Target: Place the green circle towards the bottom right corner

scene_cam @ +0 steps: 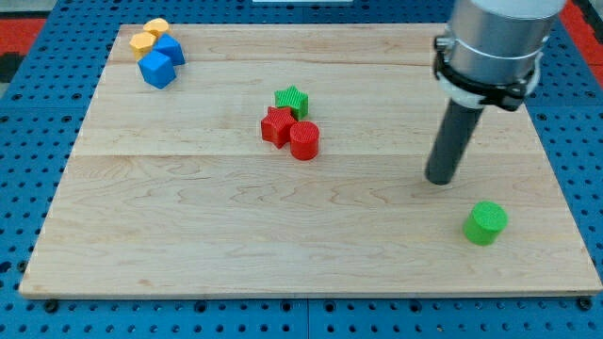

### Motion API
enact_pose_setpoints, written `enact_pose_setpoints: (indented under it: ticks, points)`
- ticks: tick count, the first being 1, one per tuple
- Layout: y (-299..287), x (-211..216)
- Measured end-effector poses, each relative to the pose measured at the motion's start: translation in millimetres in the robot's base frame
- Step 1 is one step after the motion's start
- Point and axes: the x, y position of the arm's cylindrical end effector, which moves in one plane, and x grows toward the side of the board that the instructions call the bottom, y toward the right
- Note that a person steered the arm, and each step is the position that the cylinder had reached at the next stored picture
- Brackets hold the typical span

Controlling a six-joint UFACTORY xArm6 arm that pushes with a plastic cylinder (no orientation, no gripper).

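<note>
The green circle is a short green cylinder lying near the view's bottom right corner of the wooden board. My tip rests on the board up and to the left of the green circle, with a gap between them. The dark rod rises from the tip to the grey arm at the view's top right.
A green star, a red star and a red circle cluster touching at the board's centre. Two blue blocks and two yellow blocks sit together at the top left corner. A blue pegboard surrounds the board.
</note>
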Motion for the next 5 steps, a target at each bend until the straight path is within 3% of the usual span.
enact_pose_setpoints:
  ticks: [3,4,5]
  points:
    - [10.8,42.9]
    - [-24.6,4.1]
    - [-146.6,-13.4]
